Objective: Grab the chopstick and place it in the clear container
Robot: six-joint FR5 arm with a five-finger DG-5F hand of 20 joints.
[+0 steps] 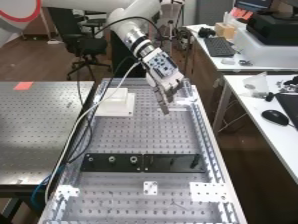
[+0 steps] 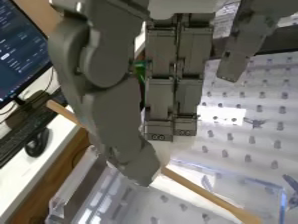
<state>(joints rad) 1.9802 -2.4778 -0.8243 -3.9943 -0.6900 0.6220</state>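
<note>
Chopstick (image 2: 206, 193) pinched in the robot hand (image 2: 120, 117);
long axis slanting across the grip; one end towards the clear container (image 2: 263, 189)

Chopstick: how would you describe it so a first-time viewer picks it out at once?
Find the perforated metal bench, then the dark grey hand above it. The chopstick is the slim wooden rod slanting past the hand's fingers, its tan wood setting it apart from the transparent container.
</note>
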